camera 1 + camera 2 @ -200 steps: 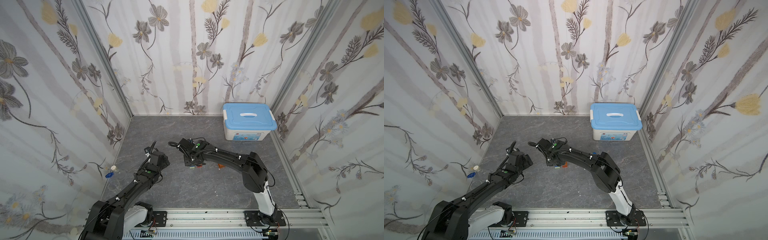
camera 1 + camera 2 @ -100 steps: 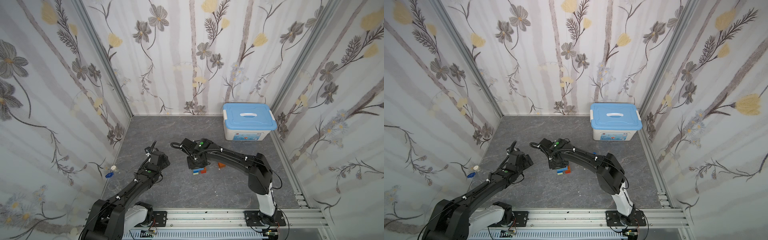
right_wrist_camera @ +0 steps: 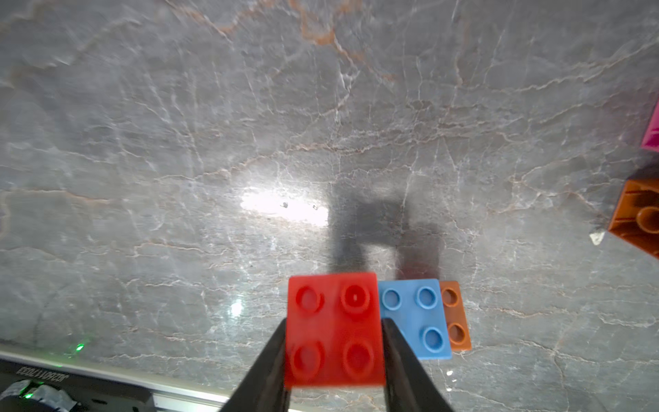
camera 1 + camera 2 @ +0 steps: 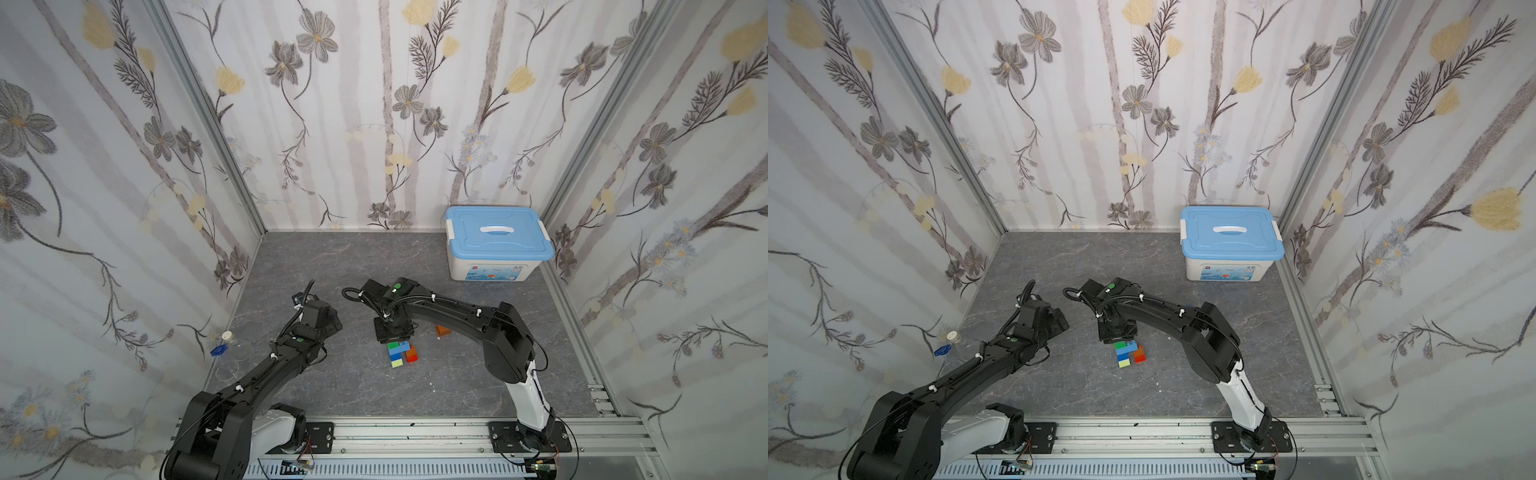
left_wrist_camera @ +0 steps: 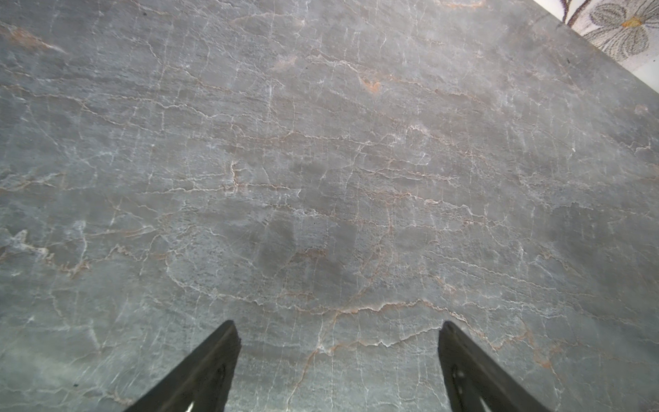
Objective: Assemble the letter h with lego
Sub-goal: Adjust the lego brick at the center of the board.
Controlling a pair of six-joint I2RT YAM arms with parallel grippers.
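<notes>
In the right wrist view a red lego brick [image 3: 335, 328] sits studs-up between the fingers of my right gripper [image 3: 336, 321], which press on both its sides. Beside it on the floor lie a blue brick [image 3: 413, 317] and an orange brick [image 3: 454, 314]. In both top views a small cluster of green, blue, lime and red-orange lego [image 4: 401, 353] [image 4: 1128, 353] lies just in front of the right gripper [image 4: 395, 330] [image 4: 1117, 330]; I cannot pick out the held brick there. The left gripper [image 5: 338, 324] [image 4: 328, 320] stands open over bare floor, left of the cluster.
A loose orange brick [image 4: 443, 330] [image 3: 638, 217] lies right of the right gripper, with a pink one [image 3: 652, 132] near it. The white storage box with a blue lid [image 4: 496, 245] stands at the back right. A blue cap [image 4: 218, 351] lies by the left wall.
The right arm has moved slightly, and the brick cluster that its gripper covered a second ago now shows in front of it. The left arm has also moved slightly.
</notes>
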